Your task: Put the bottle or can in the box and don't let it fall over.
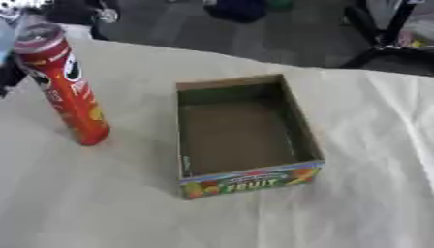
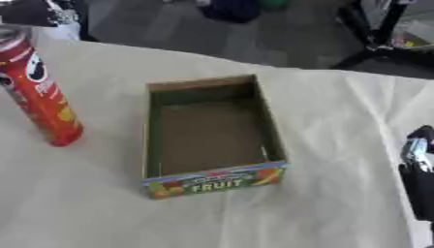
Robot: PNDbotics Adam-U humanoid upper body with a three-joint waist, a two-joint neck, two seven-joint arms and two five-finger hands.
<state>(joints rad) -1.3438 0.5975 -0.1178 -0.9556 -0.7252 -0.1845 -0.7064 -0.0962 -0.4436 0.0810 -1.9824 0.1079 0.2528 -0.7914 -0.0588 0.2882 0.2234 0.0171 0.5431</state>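
Clearly nothing has been packed yet. A tall red can (image 1: 61,85) stands upright on the bench (image 1: 101,203), to the left of an open box (image 1: 241,131) and apart from it. The box is empty, its brown floor bare, its printed end wall with the word FRUIT turned toward the robot. Its open top faces up, so the can could go in from above without tipping anything aside.

The right hand (image 2: 419,167) shows, a dark shape at the right edge of the right eye view, low over the bench and well away from both can and box. Whether its fingers are straight or curled cannot be told; it holds nothing of the task. The left hand shows in part at the left edge of the left eye view, by the can's upper end.

Since the can is tall and narrow, it would likely topple from a knock high up, so a grasp round its middle and a straight lowering onto the box floor seem the safer way. The can stands on the left, so the left arm looks better placed to reach it.
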